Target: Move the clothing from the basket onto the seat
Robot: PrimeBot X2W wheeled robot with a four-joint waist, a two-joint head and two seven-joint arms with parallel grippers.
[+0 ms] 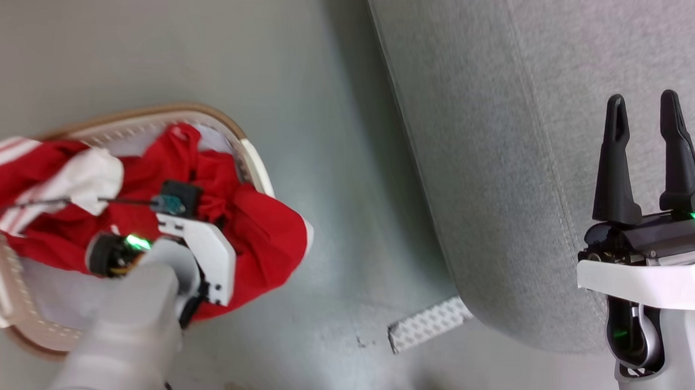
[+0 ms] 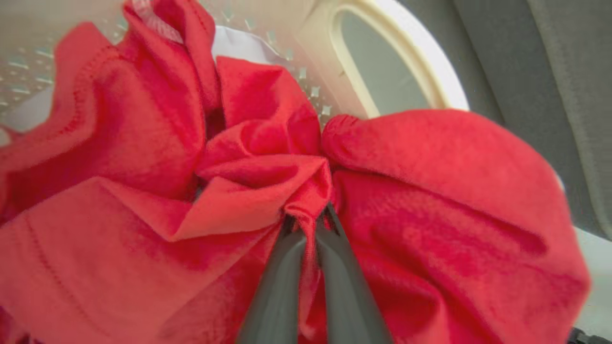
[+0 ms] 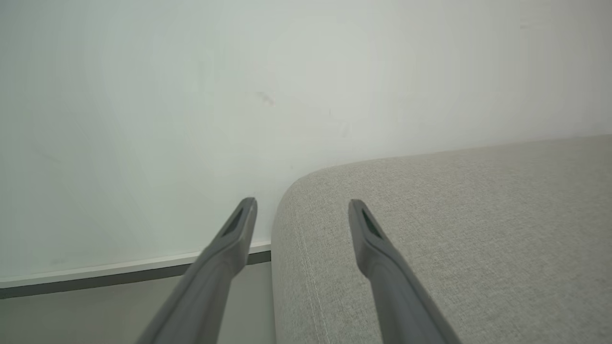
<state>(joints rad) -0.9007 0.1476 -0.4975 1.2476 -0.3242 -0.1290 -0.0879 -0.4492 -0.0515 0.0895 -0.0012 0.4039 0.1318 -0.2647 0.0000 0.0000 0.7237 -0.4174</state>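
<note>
Left fingers (image 2: pixel 279 282): two, dark, pressed together on one pinched fold of red cloth; the left gripper (image 2: pixel 308 217) reaches down into the basket.
Right fingers (image 1: pixel 613 171): two, spread wide with nothing between them; the right gripper (image 1: pixel 643 99) is held above the seat's edge, well apart from the basket.
Clothing (image 1: pixel 252 232): one crumpled red heap with white trim; how many garments make it up cannot be told. It lies in the basket, one fold bulging over the rim on the side nearer the seat, and a white-striped part draped over the rim at the head view's left edge.
Basket (image 1: pixel 151 113): one, cream with a brown rim and perforated wall, standing on the floor beside the seat, not touching it.
Seat (image 1: pixel 501 166): one, light grey fabric with a rounded corner and stitched seams.
Floor (image 1: pixel 155 34): pale grey-green; one white patterned strip (image 1: pixel 427 324) lies at the seat's corner.
Wall (image 3: pixel 143 119): one, pale, behind the seat in the right wrist view.
</note>
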